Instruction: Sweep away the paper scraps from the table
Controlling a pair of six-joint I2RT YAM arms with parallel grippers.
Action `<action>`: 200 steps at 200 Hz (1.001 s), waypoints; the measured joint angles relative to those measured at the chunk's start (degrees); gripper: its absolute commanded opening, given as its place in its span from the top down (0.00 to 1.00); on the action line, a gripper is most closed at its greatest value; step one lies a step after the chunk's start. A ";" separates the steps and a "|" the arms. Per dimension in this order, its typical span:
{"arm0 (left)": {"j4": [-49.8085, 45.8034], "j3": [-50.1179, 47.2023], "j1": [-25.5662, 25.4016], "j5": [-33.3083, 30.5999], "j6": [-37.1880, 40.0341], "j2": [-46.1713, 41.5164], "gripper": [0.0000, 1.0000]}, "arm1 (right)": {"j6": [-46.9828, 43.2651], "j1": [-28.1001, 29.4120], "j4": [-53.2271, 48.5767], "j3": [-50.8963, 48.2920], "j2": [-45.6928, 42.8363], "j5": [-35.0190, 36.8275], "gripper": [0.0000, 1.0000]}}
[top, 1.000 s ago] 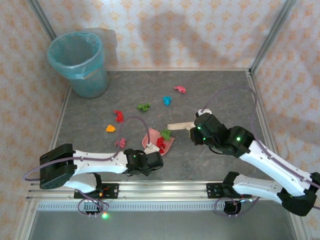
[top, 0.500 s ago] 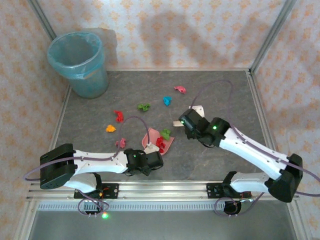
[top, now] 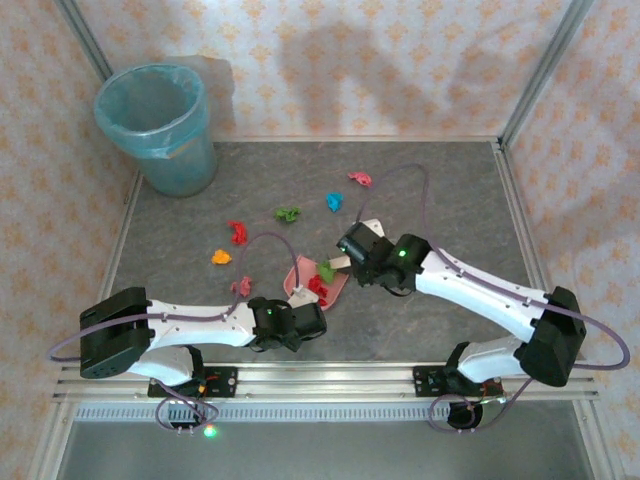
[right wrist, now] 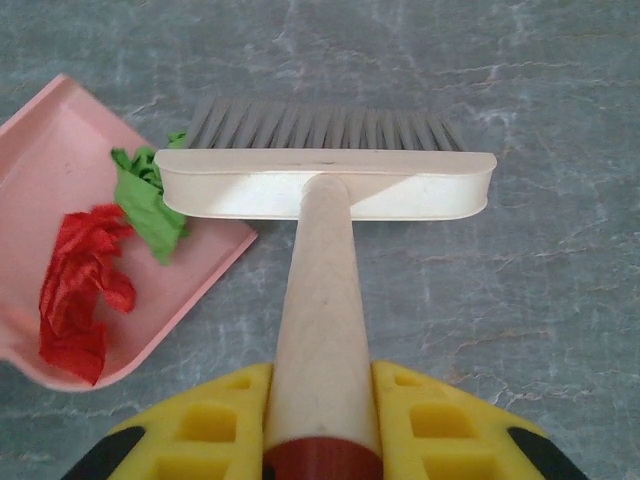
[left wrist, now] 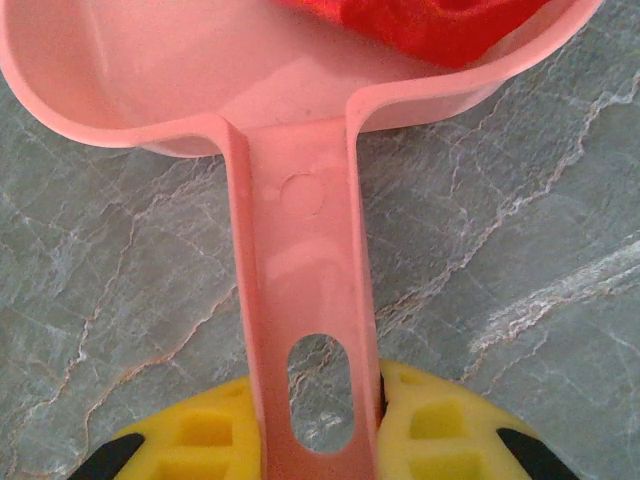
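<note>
Paper, crumpled and nearly weightless: the paper scraps [top: 288,213] will probably skid or hop at a hard flick and give you nothing firm to pinch, so move them with bristles, not fingers. A red wad [right wrist: 80,290] and a green wad [right wrist: 145,200] lie in the pink dustpan [right wrist: 50,150], the green one at its lip against the brush [right wrist: 325,185]. Six more sit loose on the counter [top: 450,190] beyond the pan, from the orange one [top: 221,257] on the left to the pink one [top: 359,179] farthest back. Your left fingers [left wrist: 450,430] are clamped on the stiff dustpan handle [left wrist: 300,280], your right fingers [right wrist: 210,420] on the pale brush handle [right wrist: 320,320]. The left wrist view cuts off the pan's front. From overhead the right arm covers most of the brush, so you cannot judge whether the bristles touch the counter.
</note>
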 measured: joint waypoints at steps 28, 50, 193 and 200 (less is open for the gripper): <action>0.00 0.00 0.02 0.00 0.00 0.00 1.00 | 0.04 1.31 -2.08 0.00 -2.95 -3.17 1.00; 0.00 0.00 0.02 0.00 0.00 0.00 1.00 | 0.07 1.90 -3.89 -0.11 -6.58 -6.01 1.00; 0.35 -0.02 0.02 0.00 0.02 -2.14 1.00 | -0.94 0.00 10.91 -10.64 -25.05 12.07 1.00; 0.35 -0.02 0.02 0.00 0.02 -2.62 1.00 | -1.11 -0.76 13.60 -12.79 -25.83 12.59 1.00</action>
